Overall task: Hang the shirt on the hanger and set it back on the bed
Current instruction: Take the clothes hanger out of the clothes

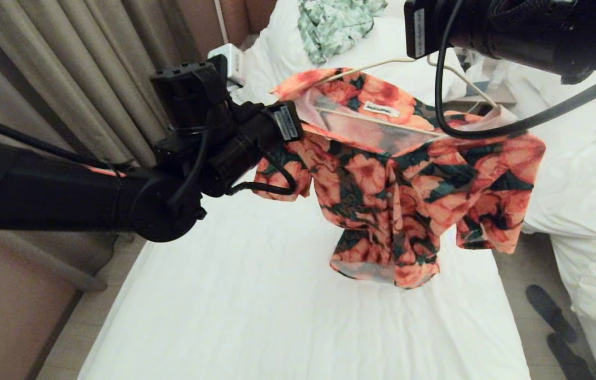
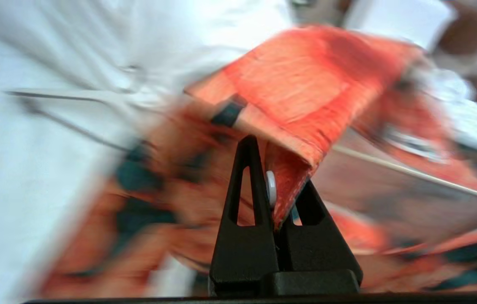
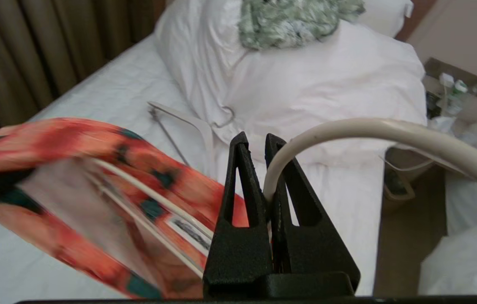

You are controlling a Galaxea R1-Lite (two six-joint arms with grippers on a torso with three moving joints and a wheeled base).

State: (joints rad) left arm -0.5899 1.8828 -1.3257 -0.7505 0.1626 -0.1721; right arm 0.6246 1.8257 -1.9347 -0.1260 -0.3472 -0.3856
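shirt: we see the orange-flowered, dark-leaved button-up shirt (image 1: 398, 184) draped on the thin cream wire hanger (image 1: 382, 120), hanging above the white-sheeted bed (image 1: 255, 295).
left gripper (image 2: 280, 198): jaws clamped on the shirt's neckline edge by the shoulder.
right gripper (image 3: 263, 169): jaws shut on the hanger's hook.
step: we'd tug the edge square over the hanger shoulder, gently, then lower both together.
hidden: the hook top is behind the right arm; left wrist view is blurred.

The shirt (image 1: 398, 179) hangs on the hanger (image 1: 382, 66) above the bed (image 1: 255, 295); the left arm (image 1: 118, 195) grips its neckline by the shoulder.
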